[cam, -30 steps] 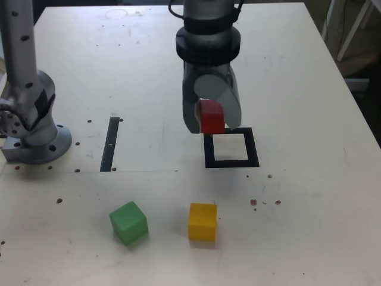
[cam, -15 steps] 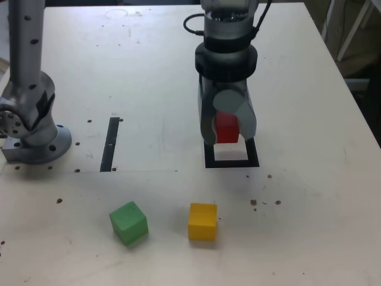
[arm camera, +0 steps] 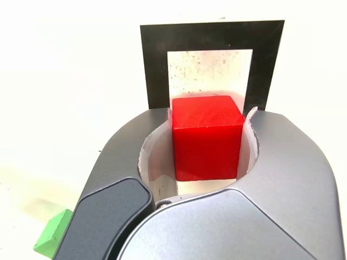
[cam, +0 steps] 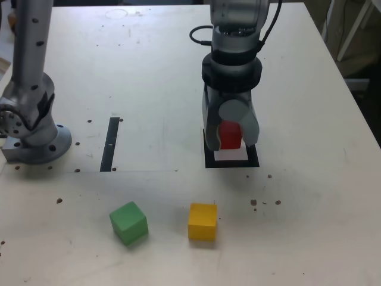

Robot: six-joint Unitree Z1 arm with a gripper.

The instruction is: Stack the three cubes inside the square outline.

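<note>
My gripper (cam: 231,138) is shut on the red cube (cam: 231,135) and holds it low over the square outline (cam: 253,159), whose far part it hides in the exterior view. Whether the cube touches the table cannot be told. The wrist view shows the red cube (arm camera: 207,136) between the grey jaws of the gripper (arm camera: 208,142), with the black frame (arm camera: 156,64) and its white centre beyond it. The yellow cube (cam: 202,221) and the green cube (cam: 128,222) sit apart on the table, nearer the camera. A corner of the green cube (arm camera: 53,241) shows in the wrist view.
A narrow black strip (cam: 109,144) lies on the table toward the exterior view's left. The arm's grey base (cam: 33,134) stands at the far left. The white table (cam: 309,196) carries small dark specks.
The gripper has carried the red cube toward the exterior view's right and down, from beside the outline's far-left corner to over its centre.
</note>
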